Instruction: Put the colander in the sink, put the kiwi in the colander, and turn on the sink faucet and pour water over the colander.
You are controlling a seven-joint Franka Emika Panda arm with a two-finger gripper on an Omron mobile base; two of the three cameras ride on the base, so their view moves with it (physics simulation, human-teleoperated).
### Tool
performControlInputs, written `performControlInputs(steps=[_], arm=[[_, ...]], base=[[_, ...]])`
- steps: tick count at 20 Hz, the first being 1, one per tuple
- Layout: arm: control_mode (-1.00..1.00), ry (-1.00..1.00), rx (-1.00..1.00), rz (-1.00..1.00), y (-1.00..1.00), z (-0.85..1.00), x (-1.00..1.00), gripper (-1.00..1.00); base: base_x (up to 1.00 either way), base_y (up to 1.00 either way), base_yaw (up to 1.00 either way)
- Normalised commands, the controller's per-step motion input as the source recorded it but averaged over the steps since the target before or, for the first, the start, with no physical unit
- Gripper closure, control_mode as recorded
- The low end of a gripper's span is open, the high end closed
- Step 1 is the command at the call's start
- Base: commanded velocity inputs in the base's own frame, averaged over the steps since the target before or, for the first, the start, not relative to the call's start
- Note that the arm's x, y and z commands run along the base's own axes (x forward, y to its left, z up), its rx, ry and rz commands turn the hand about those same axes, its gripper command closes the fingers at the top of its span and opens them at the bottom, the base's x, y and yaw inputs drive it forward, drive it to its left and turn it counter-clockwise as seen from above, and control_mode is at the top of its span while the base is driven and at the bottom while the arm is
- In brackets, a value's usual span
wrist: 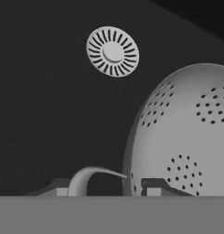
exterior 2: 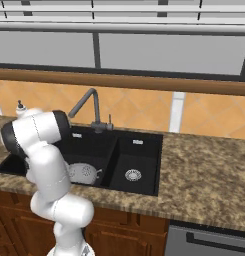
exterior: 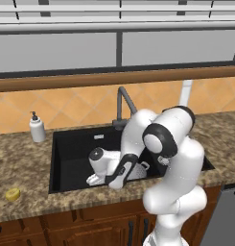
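Note:
The silver colander (exterior 2: 84,172) sits in the large basin of the black sink (exterior: 71,158), partly behind my arm in the left base view, where its rim and one handle (exterior: 142,166) peek out. My gripper (exterior: 96,177) is down inside that basin. In the hand view the gripper (wrist: 105,188) is open, its tips standing on either side of the colander's loop handle (wrist: 93,176) without touching it. The colander's holed bowl (wrist: 186,137) lies just right of it. The yellow-green kiwi (exterior: 13,194) lies on the counter's front left. The dark faucet (exterior: 121,103) stands behind the sink, with no water running.
A white soap bottle (exterior: 36,127) stands on the counter left of the sink. The large basin's round drain (wrist: 112,51) lies beyond the colander. The smaller basin (exterior 2: 139,155) with its own drain (exterior 2: 133,175) lies to the right. Granite counter (exterior 2: 204,175) stretches rightward.

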Motion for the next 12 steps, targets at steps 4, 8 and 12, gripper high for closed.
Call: performControlInputs(steps=[4, 8, 12], arm=[[-1.00, 0.00, 0.00, -0.09, -0.07, -0.31, 0.16, 1.00], [-1.00, 0.00, 0.00, -0.07, -0.24, -0.23, 0.26, 1.00], [-1.00, 0.00, 0.00, -0.05, -0.36, -0.05, 0.04, 1.00]], base=[[0.00, 0.00, 0.00], [0.00, 0.00, 0.00], [0.00, 0.00, 0.00]])
